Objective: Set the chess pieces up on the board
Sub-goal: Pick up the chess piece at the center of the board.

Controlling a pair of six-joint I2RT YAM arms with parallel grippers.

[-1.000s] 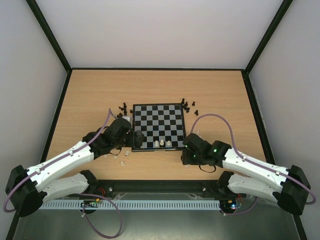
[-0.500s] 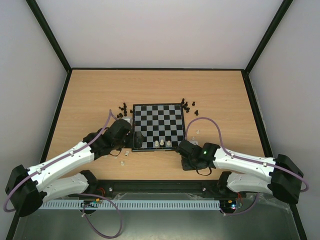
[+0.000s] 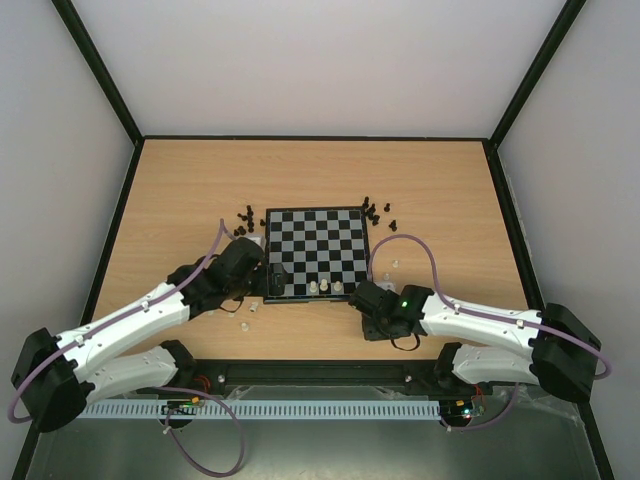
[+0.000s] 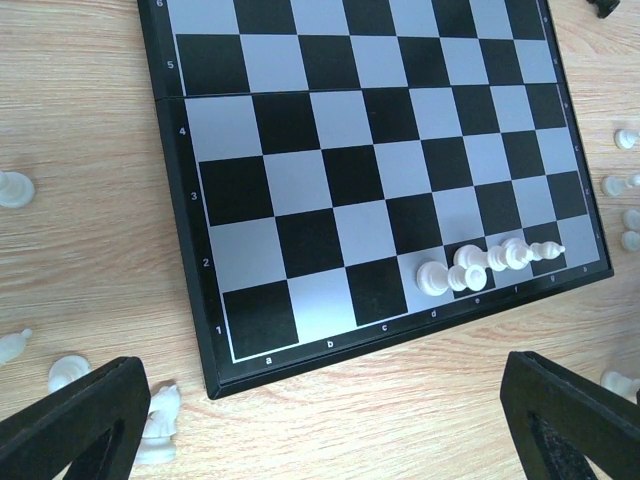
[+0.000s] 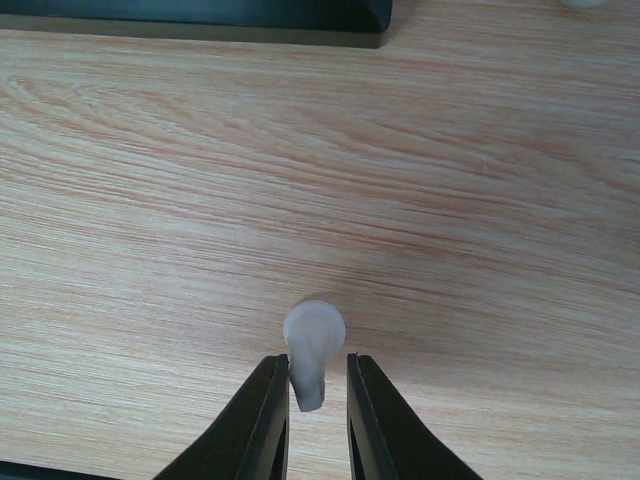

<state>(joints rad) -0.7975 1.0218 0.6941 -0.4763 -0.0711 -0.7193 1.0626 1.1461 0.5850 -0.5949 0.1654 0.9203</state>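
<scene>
The board (image 3: pixel 317 240) lies mid-table and fills the left wrist view (image 4: pixel 300 180). Three white chess pieces (image 3: pixel 326 287) stand on its near row, toward the right (image 4: pixel 480 265). My left gripper (image 3: pixel 272 280) hovers at the board's near left corner, open wide and empty (image 4: pixel 320 430). My right gripper (image 3: pixel 358 298) is just in front of the board's near right corner. It is open (image 5: pixel 318 390) round a small white chess piece (image 5: pixel 314 340), which stands on bare wood.
Black pieces lie in clusters off the board's far left corner (image 3: pixel 244 218) and far right corner (image 3: pixel 375 211). Loose white pieces lie left of the board (image 4: pixel 155 430) (image 3: pixel 243 310) and right of it (image 4: pixel 625 190) (image 3: pixel 390 266).
My right arm has swung left, from beside the board's right edge to in front of its near right corner. The left arm has not moved.
</scene>
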